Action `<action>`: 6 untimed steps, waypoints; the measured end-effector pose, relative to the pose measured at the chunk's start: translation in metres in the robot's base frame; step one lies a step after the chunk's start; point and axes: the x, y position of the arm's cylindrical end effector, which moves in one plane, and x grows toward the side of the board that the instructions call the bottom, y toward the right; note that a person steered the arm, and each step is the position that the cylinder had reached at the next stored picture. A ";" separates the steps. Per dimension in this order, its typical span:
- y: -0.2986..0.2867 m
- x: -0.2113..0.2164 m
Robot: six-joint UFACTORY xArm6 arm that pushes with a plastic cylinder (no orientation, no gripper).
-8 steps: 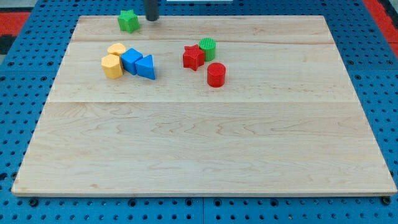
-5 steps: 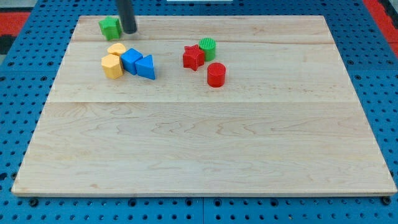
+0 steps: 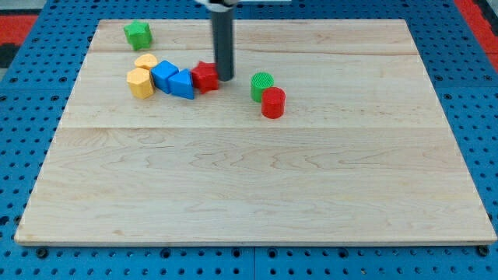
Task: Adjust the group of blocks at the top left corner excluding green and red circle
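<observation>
My tip [image 3: 225, 78] stands at the right side of the red star [image 3: 205, 76], touching it. The red star rests against the blue triangle [image 3: 183, 84]. Left of that sit the blue cube [image 3: 164, 75] and two yellow blocks [image 3: 141, 82], one behind the other [image 3: 145, 61], all packed together. The green star [image 3: 138, 34] lies alone near the board's top left corner. The green cylinder [image 3: 261, 84] and the red cylinder [image 3: 273, 103] touch each other right of my tip.
The wooden board [image 3: 257, 179] lies on a blue pegboard surface [image 3: 15, 155]. Red patches show at the view's top corners.
My tip left the green star near the top left corner and moved right and down. The red star slid left against the blue triangle. The green and red cylinders shifted slightly.
</observation>
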 end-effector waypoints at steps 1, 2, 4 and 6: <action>-0.048 0.010; -0.031 0.057; -0.077 0.060; -0.113 0.031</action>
